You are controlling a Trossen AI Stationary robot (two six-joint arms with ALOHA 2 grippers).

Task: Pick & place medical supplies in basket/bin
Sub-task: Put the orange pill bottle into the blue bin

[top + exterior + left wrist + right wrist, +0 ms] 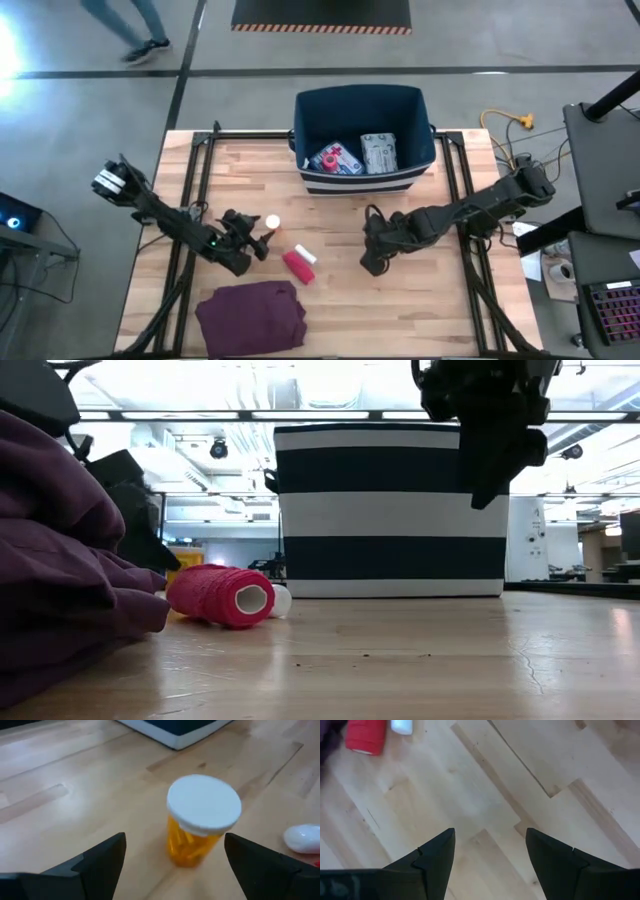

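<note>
Left pincer is spread wide around an upright orange vial with white cap, not touching it. Right pincer hangs wide, empty, above the bare counter. Red roll lies nearby; the bin holds a blue pouch and a packet.

You see the maroon cloth cut off at the low view's left edge, with the orange vial partly visible beside it; the small white roll peeks behind the red tape roll.
</note>
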